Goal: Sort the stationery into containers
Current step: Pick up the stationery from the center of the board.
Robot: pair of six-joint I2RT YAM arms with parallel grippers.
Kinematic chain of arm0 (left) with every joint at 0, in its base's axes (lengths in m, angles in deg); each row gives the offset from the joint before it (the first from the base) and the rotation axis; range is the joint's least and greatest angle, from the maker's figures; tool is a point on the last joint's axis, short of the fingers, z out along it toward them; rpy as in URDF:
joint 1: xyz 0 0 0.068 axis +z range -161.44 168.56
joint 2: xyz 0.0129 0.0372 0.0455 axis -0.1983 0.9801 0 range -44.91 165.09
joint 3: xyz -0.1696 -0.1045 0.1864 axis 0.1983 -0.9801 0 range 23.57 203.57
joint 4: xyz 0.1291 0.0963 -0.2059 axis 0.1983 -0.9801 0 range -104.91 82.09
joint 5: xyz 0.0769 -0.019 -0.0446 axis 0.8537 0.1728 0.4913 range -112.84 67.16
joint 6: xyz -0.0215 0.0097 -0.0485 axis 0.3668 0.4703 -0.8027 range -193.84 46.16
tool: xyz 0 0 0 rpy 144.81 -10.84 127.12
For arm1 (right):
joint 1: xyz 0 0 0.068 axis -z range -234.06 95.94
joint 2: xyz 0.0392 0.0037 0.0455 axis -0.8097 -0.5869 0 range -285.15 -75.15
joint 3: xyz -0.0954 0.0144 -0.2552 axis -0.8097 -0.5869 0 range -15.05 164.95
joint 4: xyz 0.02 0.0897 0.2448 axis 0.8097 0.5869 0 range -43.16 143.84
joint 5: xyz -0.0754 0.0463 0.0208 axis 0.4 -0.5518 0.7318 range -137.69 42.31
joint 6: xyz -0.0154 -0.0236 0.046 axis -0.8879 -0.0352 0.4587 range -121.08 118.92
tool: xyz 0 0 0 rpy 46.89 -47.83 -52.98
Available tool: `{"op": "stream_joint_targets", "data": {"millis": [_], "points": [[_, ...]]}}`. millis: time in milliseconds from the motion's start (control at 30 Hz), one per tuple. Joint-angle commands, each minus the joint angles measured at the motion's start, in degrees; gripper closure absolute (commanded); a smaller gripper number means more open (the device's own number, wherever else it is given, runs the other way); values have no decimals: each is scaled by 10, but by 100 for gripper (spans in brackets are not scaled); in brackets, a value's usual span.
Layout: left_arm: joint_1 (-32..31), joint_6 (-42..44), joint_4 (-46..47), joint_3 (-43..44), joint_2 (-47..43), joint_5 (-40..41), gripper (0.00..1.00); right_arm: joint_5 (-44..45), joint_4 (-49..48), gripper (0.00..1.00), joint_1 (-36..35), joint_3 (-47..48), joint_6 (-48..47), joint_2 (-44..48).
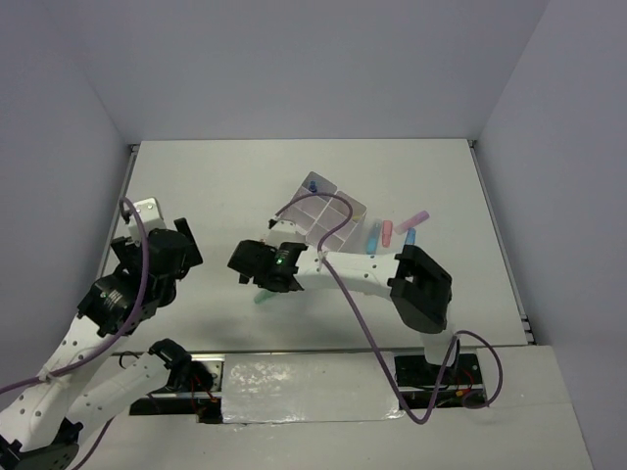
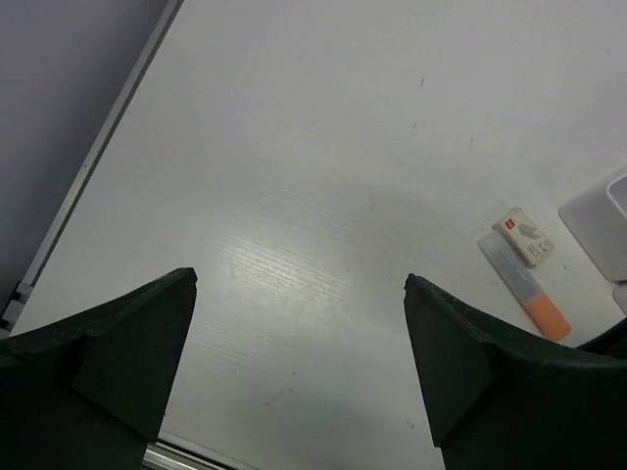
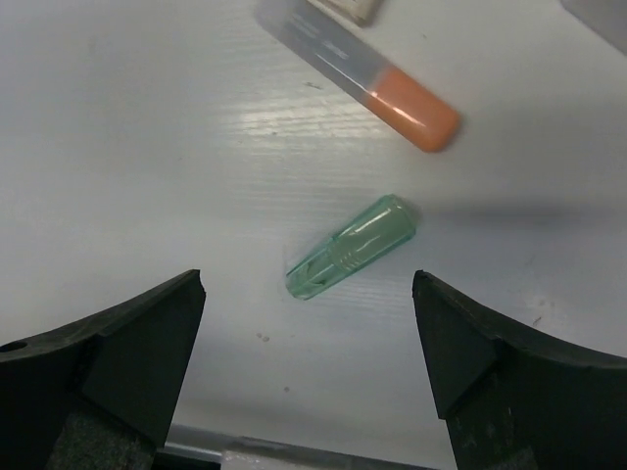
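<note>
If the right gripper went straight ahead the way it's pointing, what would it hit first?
Probably the green highlighter, lying between the right gripper's open fingers, though depth is unclear.

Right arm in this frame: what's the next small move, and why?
Probably lower the right claw straight down and close on the green highlighter. It lies loose on the table, framed by the open claw and apart from the orange highlighter.
</note>
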Motion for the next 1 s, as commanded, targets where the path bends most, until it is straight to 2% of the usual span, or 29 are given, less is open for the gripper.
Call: {"op": "stream_joint_targets", "data": {"millis": [0,167,300,333,500,633,700,833,900,967], "points": [[3,1,31,-7,-23,20,1,36,69,7,-12,14,156,-17],[4,16,41,-4,-13,0,1,16,42,9,-18,12,163,-70],[5,26,49,-6,-14,-17,1,19,61,11,-10,39,172,-109],[5,26,50,-8,-18,-17,1,20,58,15,-8,41,169,-117],[6,30,60,-12,-31,-26,1,12,47,20,-5,27,174,-129],[6,30,56,-11,-28,-26,1,-12,41,58,-5,-5,167,-129],[6,30,55,-10,-31,-26,1,-25,28,68,-5,-37,161,-114],[7,28,55,-11,-43,-25,1,-28,20,77,-5,-65,119,-96],[7,31,58,-13,-48,-26,1,-31,18,78,-2,-77,88,-92],[7,32,59,-14,-50,-29,1,-50,-18,76,2,-94,12,-88]]}}
